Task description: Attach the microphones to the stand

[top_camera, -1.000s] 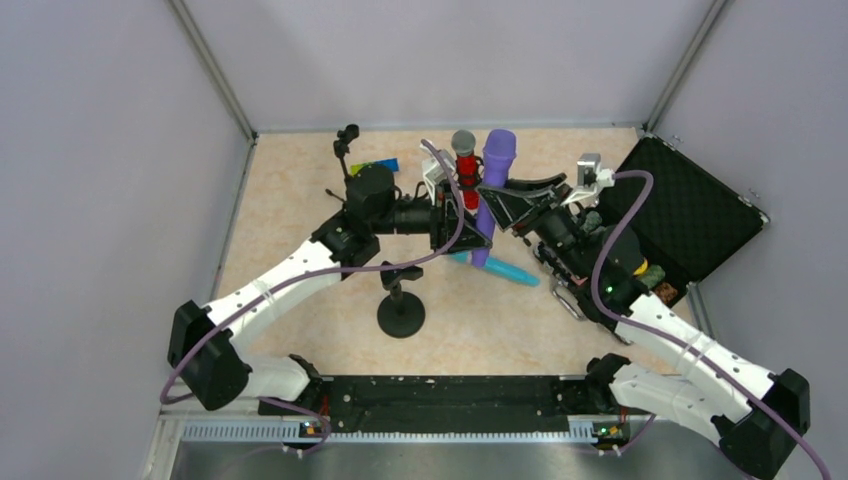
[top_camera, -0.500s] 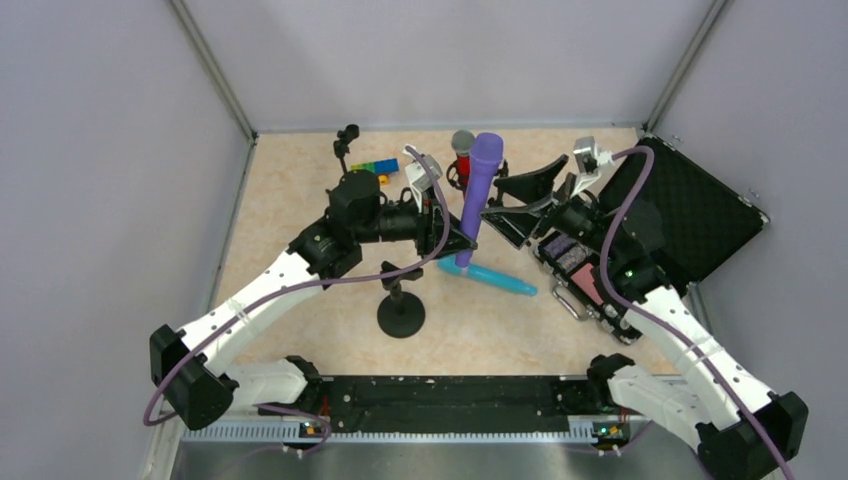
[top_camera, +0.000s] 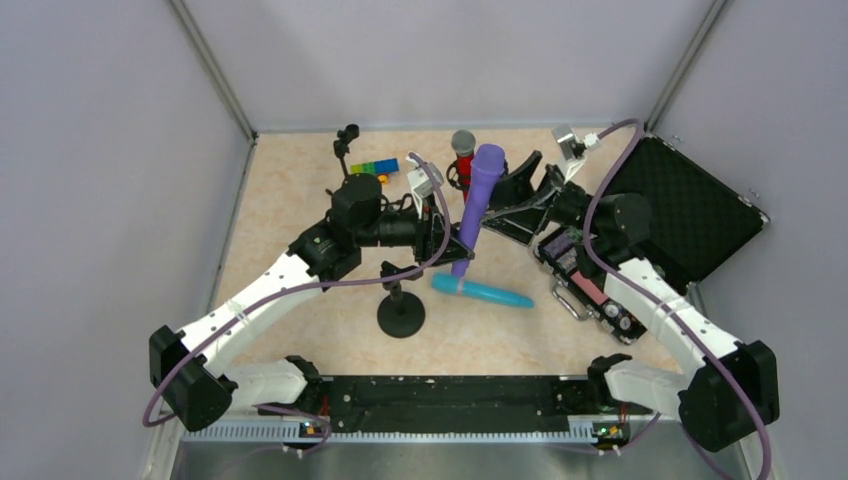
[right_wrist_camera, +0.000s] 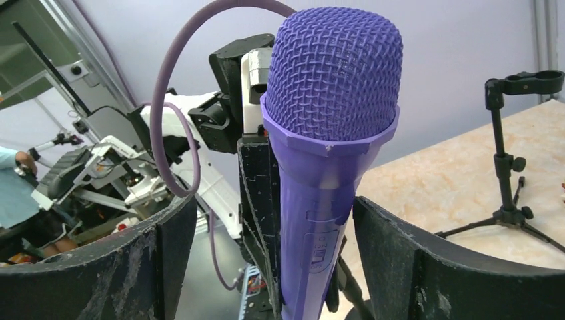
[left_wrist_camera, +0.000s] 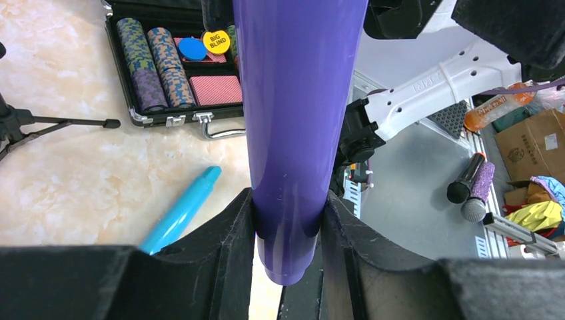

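My left gripper [top_camera: 462, 243] [left_wrist_camera: 288, 220] is shut on the lower handle of the purple microphone [top_camera: 478, 195] [left_wrist_camera: 293, 120], holding it upright with its mesh head [right_wrist_camera: 333, 73] on top. My right gripper [top_camera: 512, 193] [right_wrist_camera: 276, 230] stands open around the upper handle, with a gap on each side. The light-blue microphone [top_camera: 482, 291] [left_wrist_camera: 181, 210] lies flat on the table. Behind the arms, the red microphone [top_camera: 463, 158] with a silver head stands upright. The black stand [top_camera: 401, 312] with a round base is near the front, left of the blue one.
An open case of poker chips [top_camera: 588, 283] [left_wrist_camera: 174, 73] lies at the right, its lid [top_camera: 690, 215] folded back. A small tripod stand [top_camera: 345, 142] [right_wrist_camera: 508, 167] and coloured bricks [top_camera: 372, 167] sit at the back left. Grey walls close in the table.
My right gripper let go of the purple microphone, opened and stayed around its upper handle. The left gripper kept hold of it. The light-blue microphone now lies flatter and more sideways.
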Motion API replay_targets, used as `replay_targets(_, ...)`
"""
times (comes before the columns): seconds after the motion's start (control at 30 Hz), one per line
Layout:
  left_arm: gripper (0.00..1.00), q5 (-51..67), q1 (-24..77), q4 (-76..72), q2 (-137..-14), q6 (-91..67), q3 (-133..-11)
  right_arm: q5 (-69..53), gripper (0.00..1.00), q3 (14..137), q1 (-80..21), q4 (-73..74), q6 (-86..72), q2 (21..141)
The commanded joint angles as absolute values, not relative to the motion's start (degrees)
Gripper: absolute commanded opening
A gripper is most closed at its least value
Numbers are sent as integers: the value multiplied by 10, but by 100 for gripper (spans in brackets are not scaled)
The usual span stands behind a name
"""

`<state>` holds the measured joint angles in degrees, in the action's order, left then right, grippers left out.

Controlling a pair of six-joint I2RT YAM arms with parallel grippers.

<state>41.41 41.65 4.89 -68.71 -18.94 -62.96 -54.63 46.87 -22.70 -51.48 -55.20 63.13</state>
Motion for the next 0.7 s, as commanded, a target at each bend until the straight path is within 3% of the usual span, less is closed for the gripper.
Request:
replay_targets(0.0,0,432,415,14,-674,-190,-632,-553,82,468,-224,-603,-601,650)
replay_targets(0.33,0,434,415,13,-685,-189,-637,-572,72,462,-228,-627,-631,697)
replay_targets(0.57,0,439,415,15,-695,-189,-640,-575,54,465,-228,-652,-639,713)
replay_targets(0.67,0,439,415,17,-697,-189,-642,-578,54,463,-228,-687,-656,724)
